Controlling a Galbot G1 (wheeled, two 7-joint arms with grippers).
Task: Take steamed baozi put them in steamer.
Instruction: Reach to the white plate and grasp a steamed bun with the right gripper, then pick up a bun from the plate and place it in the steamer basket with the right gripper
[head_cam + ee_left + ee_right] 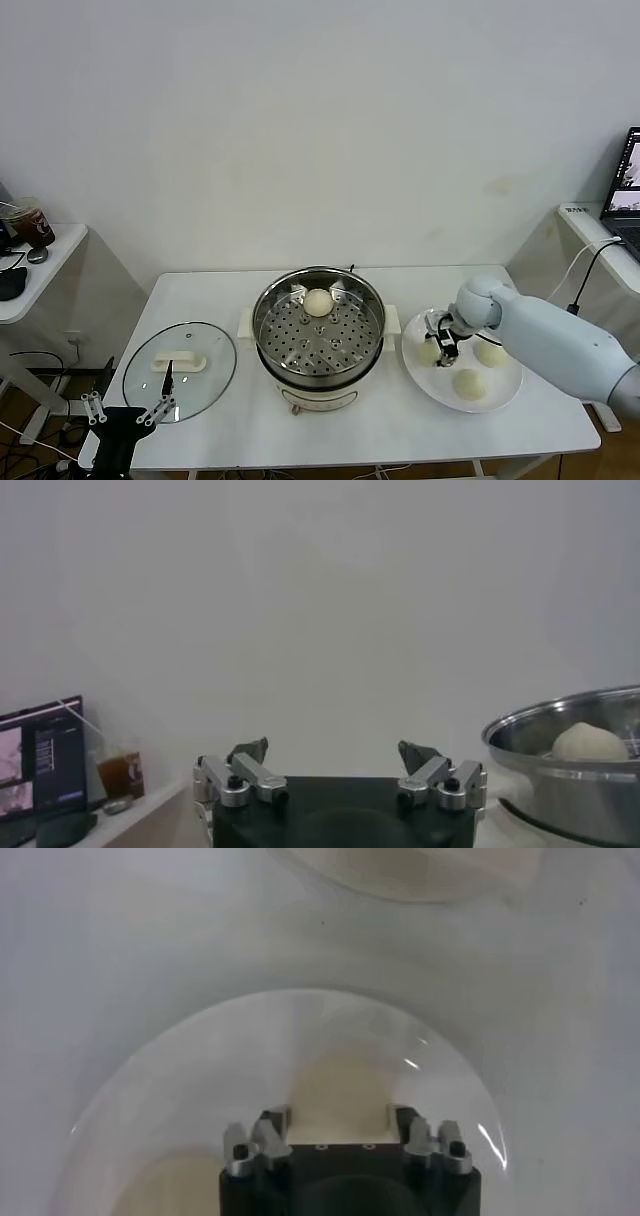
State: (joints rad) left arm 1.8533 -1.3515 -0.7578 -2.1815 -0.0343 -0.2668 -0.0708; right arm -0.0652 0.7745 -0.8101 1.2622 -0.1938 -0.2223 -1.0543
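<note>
From the head view I had the right gripper (441, 338) down over the plate (508, 392) on the table's right side, its fingers spread either side of the nearest-to-steamer bun (429, 353); in the right wrist view the bun (338, 1088) sat between the open fingers (272, 1124), though I could not tell whether they touched it. Two more buns lay on that plate, one toward the right edge (491, 353) and one nearer me (469, 384). A fourth bun (317, 302) was already on the perforated tray inside the steamer (318, 335), toward its far side, and showed in the left wrist view too (590, 742). My left gripper (128, 412) hung parked off the table's near-left corner, open and empty, beside the glass lid (179, 357).
</note>
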